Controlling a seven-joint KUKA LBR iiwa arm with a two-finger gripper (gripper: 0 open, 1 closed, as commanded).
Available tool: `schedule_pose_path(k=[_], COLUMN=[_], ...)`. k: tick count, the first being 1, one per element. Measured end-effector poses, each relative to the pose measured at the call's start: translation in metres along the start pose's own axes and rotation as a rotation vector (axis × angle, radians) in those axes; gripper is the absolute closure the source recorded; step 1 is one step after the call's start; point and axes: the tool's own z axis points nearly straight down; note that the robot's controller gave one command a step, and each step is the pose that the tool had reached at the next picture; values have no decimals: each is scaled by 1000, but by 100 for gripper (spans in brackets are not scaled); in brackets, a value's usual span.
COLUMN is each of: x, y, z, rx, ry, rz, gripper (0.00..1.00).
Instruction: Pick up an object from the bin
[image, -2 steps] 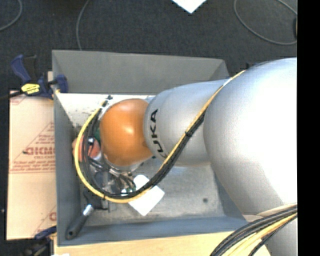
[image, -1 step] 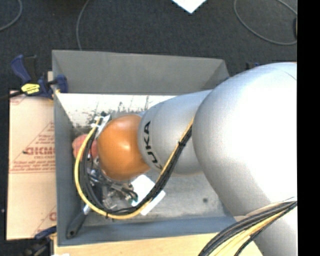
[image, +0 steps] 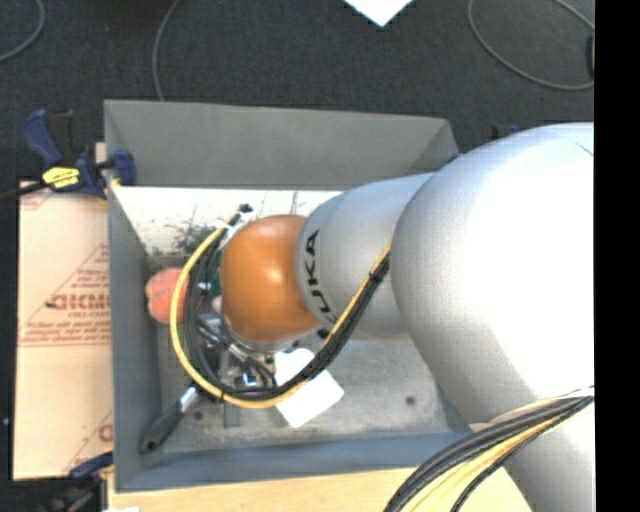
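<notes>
You are looking at the gripper (image: 237, 372) hanging low inside the bin (image: 130, 300), close to the floor and nearer the front wall than the back one. The arm's orange cover (image: 262, 278) is sitting right above it, and the yellow and black cables (image: 180, 300) are looping round it. Because of that, you cannot tell whether the gripper is open or closed, or whether it is gripping or touching anything.

The nearest thing to it is a white card (image: 312, 400). It is lying flat on the floor just beside the gripper, on the side the arm comes from and a little toward the front wall. One edge is running under the cable loop.

On the gripper's other side, a slim black tool (image: 163, 428) is lying slantwise. Its upper end is pointing at the gripper from close by, and its lower end is resting toward the bin's front corner.

Farther from the gripper, up toward the back and away from the arm, a rounded pink lump (image: 160, 295) is sitting near the side wall, partly behind the yellow cable. Beyond it, well apart from the gripper, dark specks (image: 185, 235) are lying scattered near the back corner.
</notes>
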Motion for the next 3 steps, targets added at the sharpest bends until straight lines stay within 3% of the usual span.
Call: schedule_pose_path(k=[1, 2, 3], x=[15, 0, 0], y=[32, 0, 0], z=[-1, 0, 0], rx=[2, 1, 1], ry=[0, -3, -3], rz=[-348, -21, -21], gripper=[0, 100, 100])
